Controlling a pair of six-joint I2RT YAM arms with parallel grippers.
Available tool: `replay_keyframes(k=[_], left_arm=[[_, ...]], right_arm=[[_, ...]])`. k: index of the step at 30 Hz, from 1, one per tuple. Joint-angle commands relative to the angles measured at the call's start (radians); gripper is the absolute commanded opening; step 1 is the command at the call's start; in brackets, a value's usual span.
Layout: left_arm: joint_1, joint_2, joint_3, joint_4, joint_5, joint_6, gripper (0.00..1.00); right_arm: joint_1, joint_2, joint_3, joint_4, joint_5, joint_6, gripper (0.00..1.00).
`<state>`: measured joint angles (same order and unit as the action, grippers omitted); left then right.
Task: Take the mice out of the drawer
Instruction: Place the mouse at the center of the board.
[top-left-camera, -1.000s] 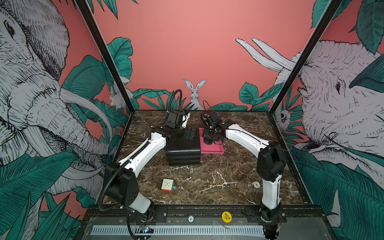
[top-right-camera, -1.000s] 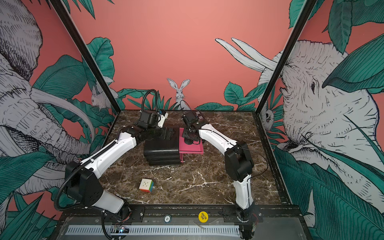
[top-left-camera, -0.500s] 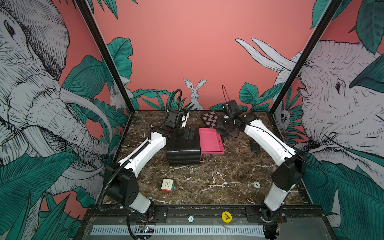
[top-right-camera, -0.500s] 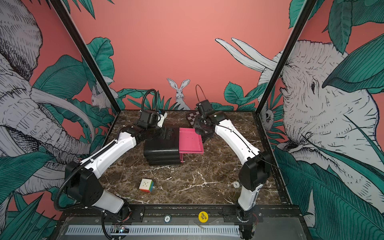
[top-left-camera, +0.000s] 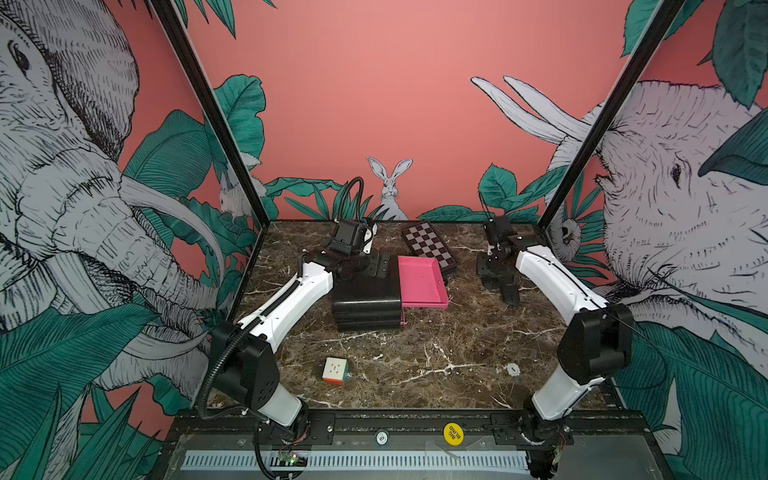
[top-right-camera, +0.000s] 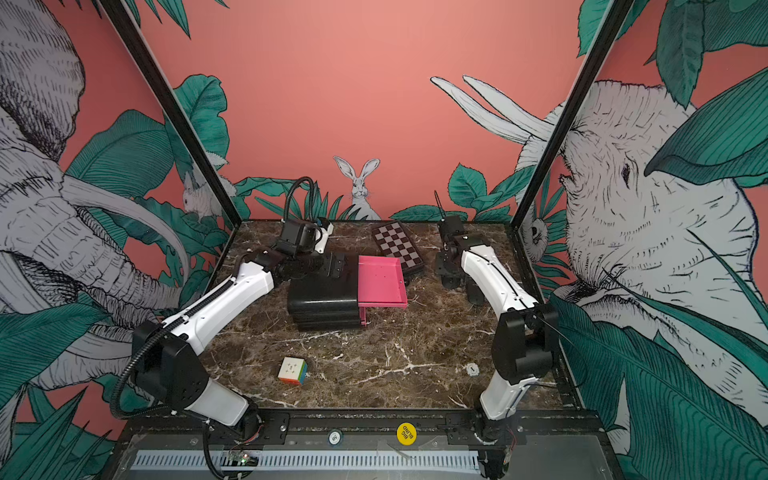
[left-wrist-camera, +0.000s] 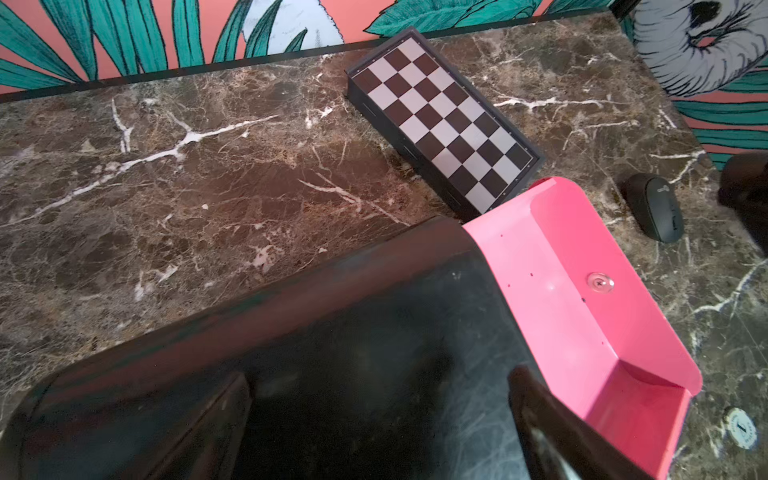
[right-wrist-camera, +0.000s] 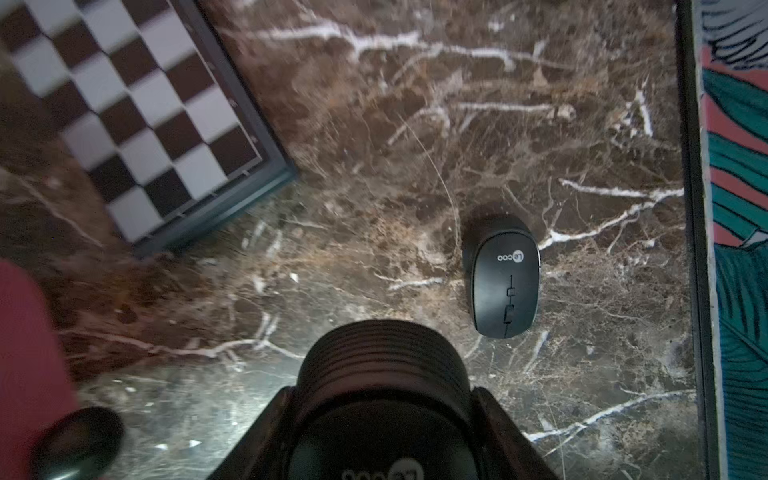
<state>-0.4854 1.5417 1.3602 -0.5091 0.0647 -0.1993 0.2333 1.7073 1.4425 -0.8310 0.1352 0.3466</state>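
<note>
Top views, puzzle cube (top-left-camera: 335, 370): alone on the marble table (top-left-camera: 415, 365), well to the base side of the left gripper (top-left-camera: 378, 266).
Left gripper: fingers (left-wrist-camera: 540, 415) spread wide, gripping nothing, over the black cabinet (top-left-camera: 365, 299); touching or just above, I cannot tell.
Drawer (top-left-camera: 419, 282): pink, standing out of the cabinet toward the right gripper (right-wrist-camera: 382, 399), floor in plain sight.
Chessboard (top-left-camera: 428, 249): flat behind the drawer, between the grippers, one corner just beside the drawer's far rim.
Right gripper: clamped on a black mouse (right-wrist-camera: 380, 357), a finger on each long side, outside the drawer over bare marble.
Held mouse, long axis: straight out from the wrist along the fingers; logo nearest the wrist camera.
Second mouse (right-wrist-camera: 505, 278): black, flat on the marble, ahead of the right gripper on its wall side, apart from it.
Second mouse, long axis: parallel to the black frame edge (right-wrist-camera: 690, 208); logo end away from the right gripper, wheel end toward it.
Edges: a marble strip separates the second mouse from the frame edge.
Open room: bare marble between drawer and right gripper, and a wide stretch toward the base, where a small white disc (top-left-camera: 513, 369) lies.
</note>
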Motion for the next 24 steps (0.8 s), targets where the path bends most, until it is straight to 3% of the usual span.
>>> replay_keyframes(k=[1,14,24], left_arm=[[0.005,-0.002,0.039,-0.022,-0.026,-0.024,0.99],[-0.002,-0.012,0.051,-0.016,-0.058,-0.074,0.99],[-0.003,-0.019,0.077,-0.034,-0.099,-0.087,0.99]], right_arm=[[-0.027,0.031,-0.054,0.113,-0.029,-0.085,0.54],[-0.050,0.231,-0.072,0.228,0.007,-0.172,0.51],[-0.073,0.276,-0.062,0.244,0.000,-0.161,0.52]])
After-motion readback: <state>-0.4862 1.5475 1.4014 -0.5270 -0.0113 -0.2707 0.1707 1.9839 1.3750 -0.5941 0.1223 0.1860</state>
